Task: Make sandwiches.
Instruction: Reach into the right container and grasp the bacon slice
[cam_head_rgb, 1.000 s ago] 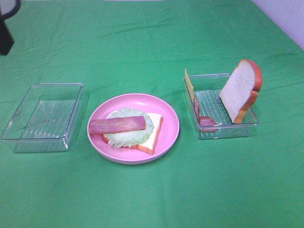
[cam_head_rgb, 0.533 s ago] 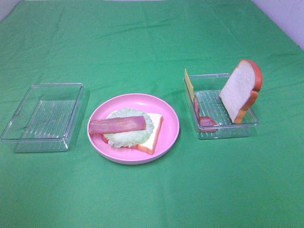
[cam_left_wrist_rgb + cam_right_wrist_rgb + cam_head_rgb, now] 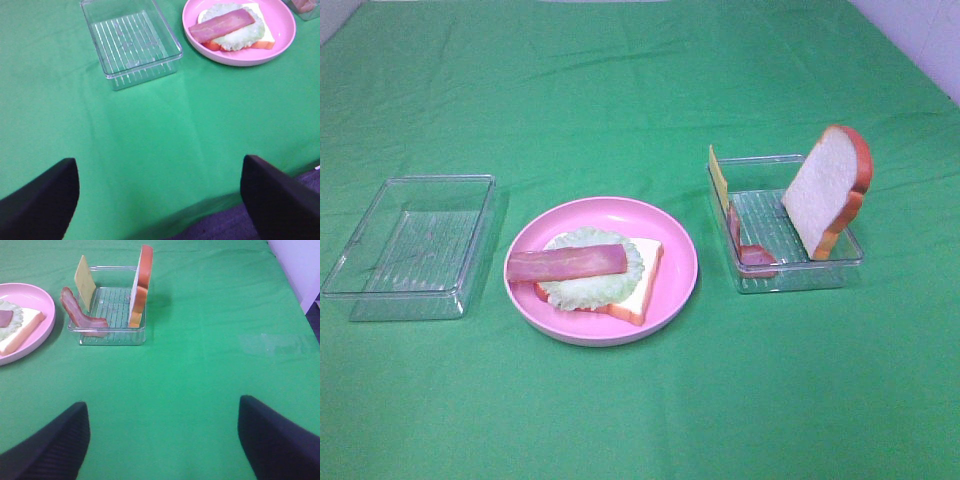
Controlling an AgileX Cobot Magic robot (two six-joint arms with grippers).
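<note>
I see left claw (image 3: pixel 157 172) and right claw (image 3: pixel 162 410) spread wide, gripping nothing. Unfinished sandwich (image 3: pixel 592 280), lettuce (image 3: pixel 582 288) and 1 bacon strip (image 3: pixel 565 264) on top, on pink plate (image 3: pixel 678 285), mid table (image 3: pixel 640 100). Spare bread slice (image 3: pixel 823 195) upright in right tray (image 3: pixel 800 284).

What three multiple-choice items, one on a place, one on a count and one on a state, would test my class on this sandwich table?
1. Where does the bacon strip on the pink plate lie? A on the lettuce leaf; B beside the plate; C under the plate.
2. How many clear boxes stand on the green cloth? A one; B two; C three.
3. How does the boxed bread slice stand? A flat; B on edge, tilted; C folded.
Key: 1 A, the strip crosses the leaf. 2 B, one box on each side of the plate. 3 B, it stands on its crust, tilted.
</note>
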